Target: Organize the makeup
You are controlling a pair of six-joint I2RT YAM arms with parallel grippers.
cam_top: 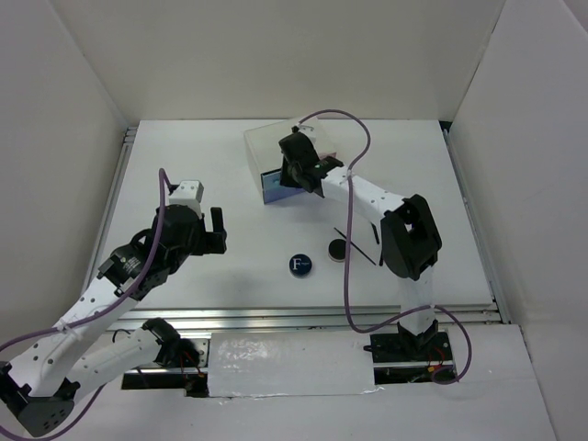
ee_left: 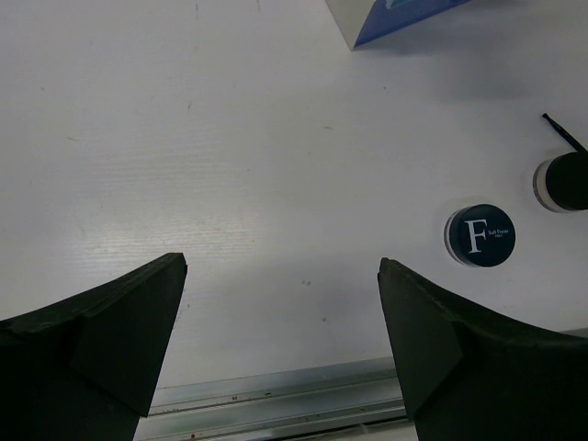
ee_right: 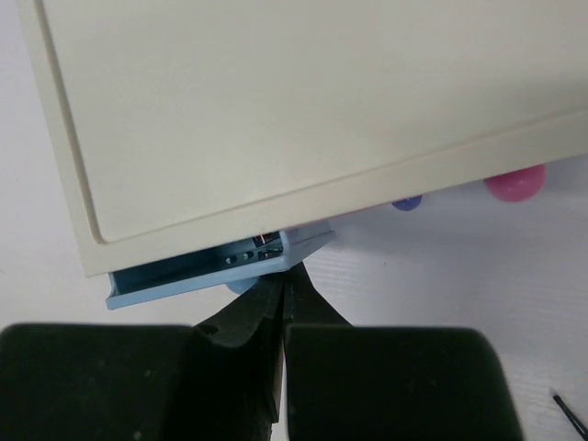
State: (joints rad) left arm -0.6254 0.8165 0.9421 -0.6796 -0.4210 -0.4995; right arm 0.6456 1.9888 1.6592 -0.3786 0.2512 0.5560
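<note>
The round dark-blue compact [cam_top: 300,265] marked "F" lies on the table's near middle, with a round black jar [cam_top: 337,249] and a thin black brush [cam_top: 356,246] to its right. In the left wrist view the compact [ee_left: 480,236], jar [ee_left: 562,183] and brush [ee_left: 563,133] sit at the right. My left gripper [cam_top: 218,230] hovers open left of them, with nothing between its fingers [ee_left: 282,266]. My right gripper [ee_right: 287,276] is shut, its tips against the front of a part-open blue drawer [ee_right: 202,271], beside the drawer's knob [ee_right: 241,286]. Something small, red and dark shows inside the drawer's corner [ee_right: 268,243].
The white box [cam_top: 276,147] stands at the back middle, its blue drawer [cam_top: 274,186] pulled toward me. A pink knob [ee_right: 514,182] and a purple knob [ee_right: 407,201] show under its edge. A metal rail [ee_left: 276,400] runs along the near table edge. White walls enclose the table.
</note>
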